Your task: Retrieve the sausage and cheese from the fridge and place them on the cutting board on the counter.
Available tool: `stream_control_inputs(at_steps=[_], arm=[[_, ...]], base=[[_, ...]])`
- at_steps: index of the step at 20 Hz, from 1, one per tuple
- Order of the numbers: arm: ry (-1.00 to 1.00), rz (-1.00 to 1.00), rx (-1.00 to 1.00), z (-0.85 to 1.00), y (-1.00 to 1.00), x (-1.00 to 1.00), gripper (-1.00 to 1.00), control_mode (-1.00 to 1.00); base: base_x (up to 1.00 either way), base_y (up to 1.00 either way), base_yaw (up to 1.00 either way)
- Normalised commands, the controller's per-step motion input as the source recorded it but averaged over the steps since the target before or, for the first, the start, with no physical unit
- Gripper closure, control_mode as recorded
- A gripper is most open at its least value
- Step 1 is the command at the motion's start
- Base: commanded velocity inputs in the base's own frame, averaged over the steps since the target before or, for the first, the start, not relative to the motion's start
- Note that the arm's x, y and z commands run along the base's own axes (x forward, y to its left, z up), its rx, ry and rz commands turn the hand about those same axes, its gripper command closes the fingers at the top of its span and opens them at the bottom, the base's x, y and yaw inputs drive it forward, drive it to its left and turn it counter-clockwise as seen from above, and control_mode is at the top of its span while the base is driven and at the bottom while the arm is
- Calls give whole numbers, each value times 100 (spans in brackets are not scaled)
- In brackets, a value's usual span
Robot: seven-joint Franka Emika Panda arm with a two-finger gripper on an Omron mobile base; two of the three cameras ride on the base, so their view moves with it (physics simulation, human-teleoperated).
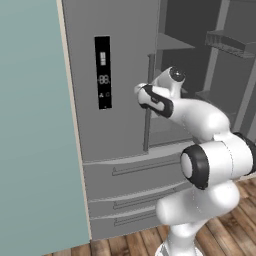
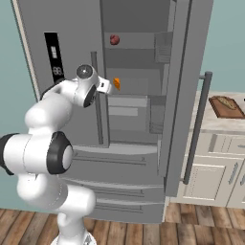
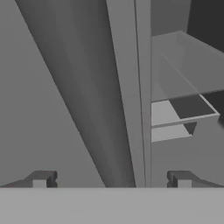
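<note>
The grey fridge (image 2: pixel 76 28) has its left door shut and its right door (image 2: pixel 186 72) swung wide. The orange cheese (image 2: pixel 116 83) sits on a middle shelf inside. My gripper (image 2: pixel 107 86) hangs just left of the cheese, by the left door's bar handle (image 1: pixel 147 115), and is open with nothing between its fingertips (image 3: pixel 41 179). The gripper (image 1: pixel 138 90) faces the door edge and grey shelves (image 3: pixel 183 113). A small dark-red lump (image 2: pixel 114 39) lies on an upper shelf; I cannot tell whether it is the sausage. The brown cutting board (image 2: pixel 221 112) on the counter (image 2: pixel 210 125) carries a small pale elongated thing.
The open door with its long handle (image 2: pixel 194 129) stands between the fridge's inside and the counter. Door bins (image 2: pixel 163 47) line the open door. Lower drawers (image 1: pixel 135 167) run below the doors. A teal wall (image 1: pixel 30 125) stands to the left, above a wooden floor.
</note>
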Motion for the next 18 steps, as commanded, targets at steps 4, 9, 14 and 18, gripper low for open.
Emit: stream_control_inputs(at_steps=[4, 9, 14, 18], arm=[[0, 0, 0, -9, 0, 28, -100, -100], [0, 0, 0, -7, 0, 27, -100, -100], [0, 0, 0, -7, 0, 21, -100, -100], [0, 0, 0, -6, 0, 9, -100, -100]], base=[[0, 0, 0], [0, 0, 0], [0, 0, 0], [0, 0, 0]])
